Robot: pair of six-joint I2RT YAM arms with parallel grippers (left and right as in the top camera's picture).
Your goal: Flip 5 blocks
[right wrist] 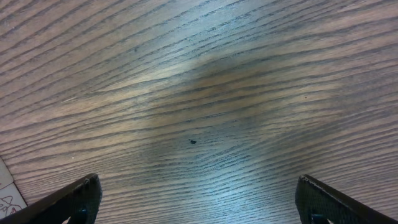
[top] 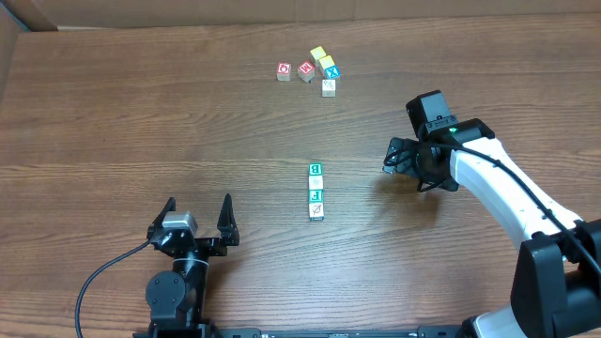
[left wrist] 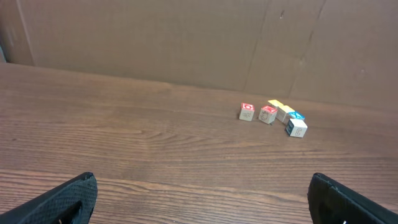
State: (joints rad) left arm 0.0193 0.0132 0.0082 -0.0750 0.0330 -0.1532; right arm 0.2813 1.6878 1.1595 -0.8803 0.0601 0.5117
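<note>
Neither gripper holds anything. The left gripper (top: 198,205) sits at the near edge of the table (top: 122,103) with its jaws spread wide and nothing between them. The right gripper (top: 388,158) hangs low over bare wood, to the right of the column of green-printed blocks (top: 316,191) and apart from it, its jaws also spread wide. The far cluster of blocks (top: 315,71), with red, yellow, teal and pale faces, lies well apart toward the far edge. No flip appears to be in hand yet.

Risks, as judged: the blocks are far smaller than the jaws, and those in the column touch end to end. A closing finger could catch two at once or push a neighbour out of line. A block pinched off-centre may twist free and roll. Any block turned over by accident would muddle the count of five. The yellow and teal members of the cluster also touch, so the same hazard applies there.

View differences: only the overhead view shows both groups and both arms. The left wrist view shows the far cluster (left wrist: 272,116) before a cardboard wall (left wrist: 155,37), but not the column. The right wrist view shows wood grain and parts of two touching pale blocks (right wrist: 9,194) at the lower left edge; which blocks they are cannot be told.
</note>
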